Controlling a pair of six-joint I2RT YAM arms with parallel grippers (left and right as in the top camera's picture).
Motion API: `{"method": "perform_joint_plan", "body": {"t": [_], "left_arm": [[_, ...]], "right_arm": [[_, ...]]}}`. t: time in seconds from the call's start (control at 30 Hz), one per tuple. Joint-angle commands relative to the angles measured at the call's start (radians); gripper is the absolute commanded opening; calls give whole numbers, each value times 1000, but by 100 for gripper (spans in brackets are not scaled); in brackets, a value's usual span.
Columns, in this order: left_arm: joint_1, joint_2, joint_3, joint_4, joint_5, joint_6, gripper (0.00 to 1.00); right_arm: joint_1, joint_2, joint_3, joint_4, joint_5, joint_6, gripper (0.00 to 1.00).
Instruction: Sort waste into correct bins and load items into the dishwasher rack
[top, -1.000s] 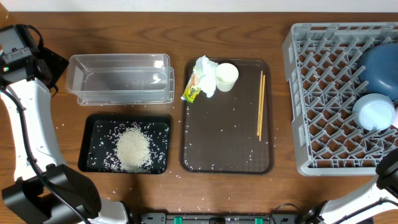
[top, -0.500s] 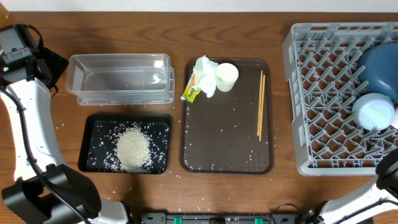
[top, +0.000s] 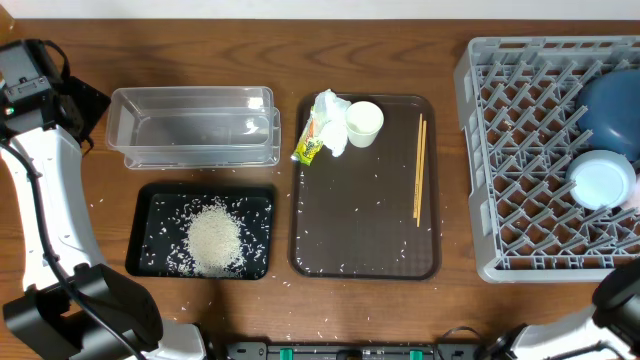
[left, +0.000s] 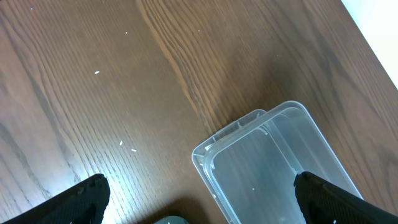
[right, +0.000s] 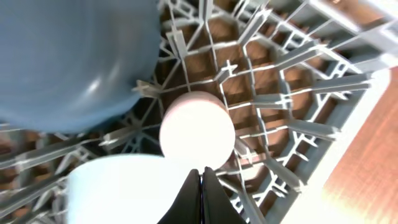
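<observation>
As right pincer (right: 200, 175) hangs shut, pink cup (right: 197, 130) sits in rack (right: 339, 79)

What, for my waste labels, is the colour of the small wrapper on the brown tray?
Yellow-green with print; the wrapper shows best in the overhead view.

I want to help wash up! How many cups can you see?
2. A white cup sits on the brown tray beside the tissue. A pink cup is in the grey rack next to the blue plate. More could hide behind the plate.
</observation>
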Motion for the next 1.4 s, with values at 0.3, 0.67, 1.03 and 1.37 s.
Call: {"method": "perform_joint_plan", "body": {"t": [0.3,0.67,1.03,1.37], "left_arm": [[1,-13,0,-3,-5,-5,98],[1,-13,0,-3,-5,-5,98],[1,-13,0,-3,-5,-5,98],[1,-13,0,-3,-5,-5,98]], "right_arm": [[42,-158,-3,45,-871,-15,2],[539,-152,14,63,-450,-98,63],[941,88,316,-35,-330,-151,58],[1139,496,732,-293,-238,-222,54]]}}
